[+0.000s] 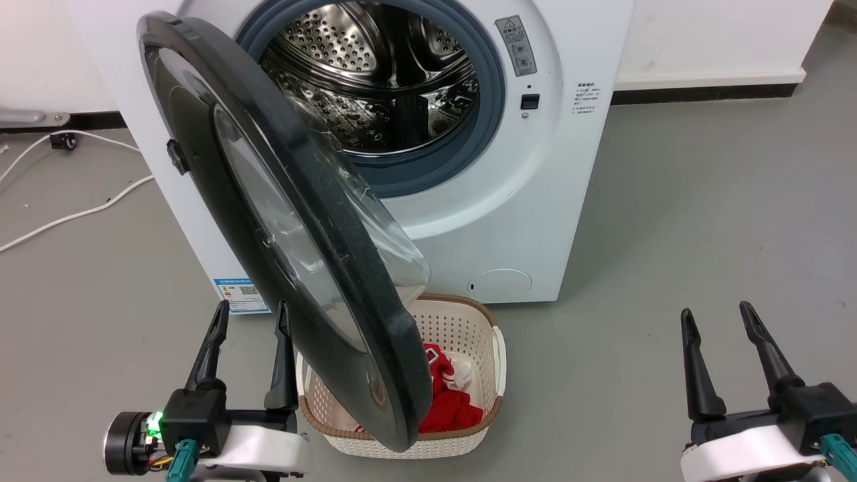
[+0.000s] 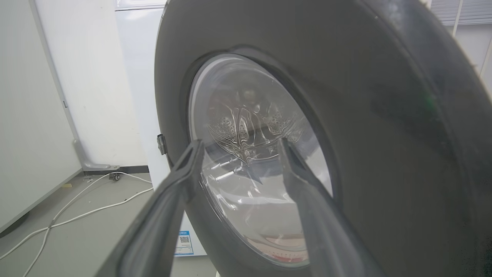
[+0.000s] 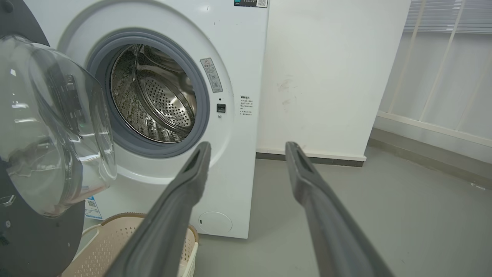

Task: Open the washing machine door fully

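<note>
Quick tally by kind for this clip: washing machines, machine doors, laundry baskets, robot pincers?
Washing machine: 1
Washing machine door: 1
Laundry basket: 1
Pincers: 2 (left pincer, right pincer, both open)
Total: 5

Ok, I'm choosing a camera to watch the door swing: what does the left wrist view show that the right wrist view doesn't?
Left wrist view: the outer black face of the washing machine door, close ahead of the open left gripper, plus white cables on the floor. Right wrist view: the steel drum, the basket below, the window and its bulging inner side, and the open right gripper, holding nothing. Shared: the door, the white washing machine and its blue label.
</note>
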{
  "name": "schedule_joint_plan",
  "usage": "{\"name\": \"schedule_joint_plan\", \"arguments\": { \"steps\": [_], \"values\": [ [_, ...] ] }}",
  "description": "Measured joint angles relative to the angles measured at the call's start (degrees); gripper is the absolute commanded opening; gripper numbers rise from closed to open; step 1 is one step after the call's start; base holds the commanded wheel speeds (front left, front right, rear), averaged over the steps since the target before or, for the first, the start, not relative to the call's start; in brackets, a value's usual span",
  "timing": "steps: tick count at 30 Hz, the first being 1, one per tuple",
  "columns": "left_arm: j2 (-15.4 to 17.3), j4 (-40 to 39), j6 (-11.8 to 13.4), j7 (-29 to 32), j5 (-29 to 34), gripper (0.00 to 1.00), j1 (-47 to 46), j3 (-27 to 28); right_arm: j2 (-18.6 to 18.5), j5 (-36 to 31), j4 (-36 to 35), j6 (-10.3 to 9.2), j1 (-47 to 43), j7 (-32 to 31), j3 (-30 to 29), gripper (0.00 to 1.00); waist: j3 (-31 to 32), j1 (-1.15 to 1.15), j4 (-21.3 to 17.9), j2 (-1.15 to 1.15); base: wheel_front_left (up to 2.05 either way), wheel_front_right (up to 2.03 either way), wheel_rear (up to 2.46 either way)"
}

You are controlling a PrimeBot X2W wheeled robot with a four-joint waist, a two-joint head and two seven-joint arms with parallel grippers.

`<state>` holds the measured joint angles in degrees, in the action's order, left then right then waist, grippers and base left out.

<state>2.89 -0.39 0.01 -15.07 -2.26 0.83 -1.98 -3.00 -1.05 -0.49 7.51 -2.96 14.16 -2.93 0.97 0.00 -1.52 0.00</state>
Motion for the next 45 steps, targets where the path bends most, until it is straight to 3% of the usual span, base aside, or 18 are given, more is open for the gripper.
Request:
{"name": "schedule_joint_plan", "arguments": {
  "steps": [9, 11, 21, 24, 33, 39, 45],
  "values": [
    [0.0, -0.1, -0.2, 0.0, 0.2, 1.00, -0.1, 0.1, 0.0, 2.6, 1.6, 0.00, 0.5, 0.5, -0.1, 1.00, -0.2, 0.00, 0.0, 0.00, 0.00, 0.00, 0.00],
    [0.0, -0.1, -0.4, 0.0, 0.2, 0.00, -0.1, 0.1, 0.0, 3.2, 1.7, 0.00, 0.7, 0.5, 0.0, 1.00, -0.3, 0.00, 0.0, 0.00, 0.00, 0.00, 0.00],
    [0.0, -3.5, -0.5, 0.0, 0.0, 0.00, -0.9, 0.1, 0.0, 4.1, 2.2, 0.00, 0.9, 0.8, -0.1, 1.00, -0.4, 0.00, 0.0, 0.00, 0.00, 0.00, 0.00],
    [0.0, -8.2, 0.0, 0.0, -2.2, 0.00, -1.9, 0.5, 0.0, 4.2, 2.3, 0.00, 0.9, 0.8, -0.2, 1.00, -0.5, 0.00, 0.1, 0.00, 0.00, 0.00, 0.00],
    [0.0, -26.5, 0.6, 0.0, 0.3, 0.00, -6.3, -0.5, 0.0, 5.1, 2.7, 0.00, 1.0, 0.9, -0.1, 1.00, -0.8, 0.00, 0.2, 0.00, 0.00, 0.00, 0.00],
    [0.0, -34.8, -0.8, -0.1, 2.1, 0.00, -8.7, -6.7, 0.0, 5.2, 2.7, 0.00, 1.3, 0.9, 0.0, 1.00, -1.0, 0.00, 0.0, 0.00, 0.00, 0.00, 0.00],
    [1.0, -31.8, -5.1, -0.1, 1.9, 0.00, -6.4, -16.9, 0.0, 5.6, 3.2, 0.00, 1.3, 0.9, 0.1, 1.00, -0.7, 0.00, -0.2, 0.00, 0.00, 0.00, 0.00]
  ]
}}
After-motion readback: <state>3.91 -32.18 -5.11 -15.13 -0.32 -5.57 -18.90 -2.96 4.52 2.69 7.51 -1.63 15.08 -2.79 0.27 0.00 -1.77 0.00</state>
